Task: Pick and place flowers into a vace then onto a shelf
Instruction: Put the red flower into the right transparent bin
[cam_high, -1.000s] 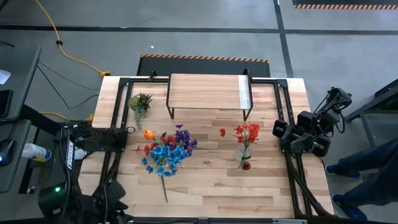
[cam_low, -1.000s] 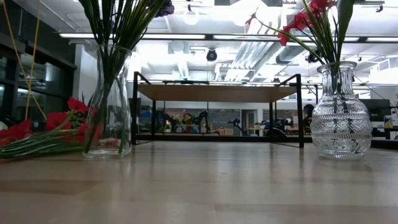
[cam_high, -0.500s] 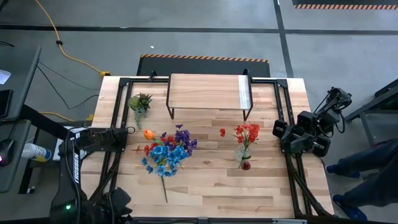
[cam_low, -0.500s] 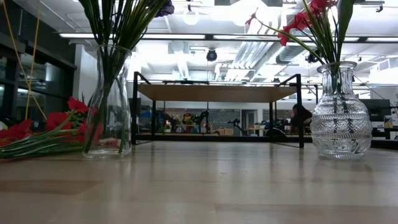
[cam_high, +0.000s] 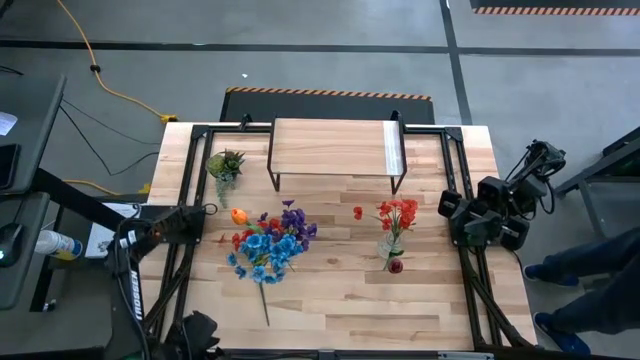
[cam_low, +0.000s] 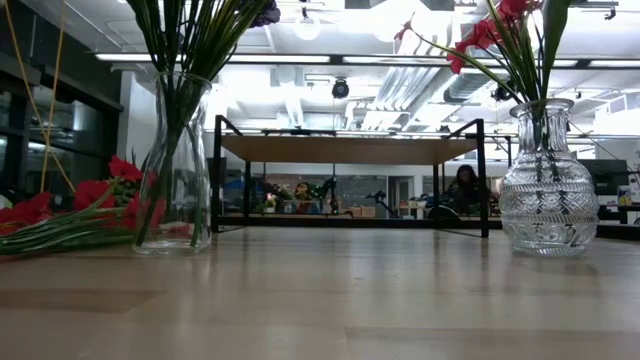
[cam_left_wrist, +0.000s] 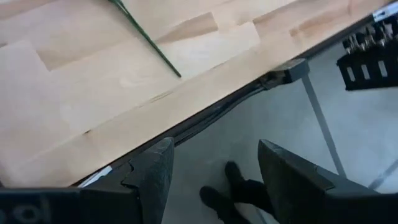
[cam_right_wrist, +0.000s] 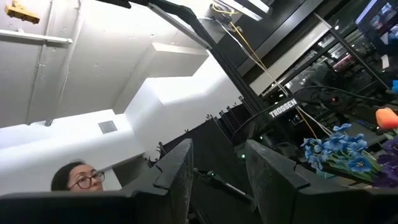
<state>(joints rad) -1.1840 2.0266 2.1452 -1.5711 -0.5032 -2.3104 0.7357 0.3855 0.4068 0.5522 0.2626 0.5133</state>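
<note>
High view: blue, purple, red flowers (cam_high: 268, 248) bunched together.

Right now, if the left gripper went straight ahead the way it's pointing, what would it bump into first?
Probably the floor. The left gripper, fingers apart, points down past the table's edge at bare grey floor with a person's dark shoes, though depth is hard to judge.
</note>
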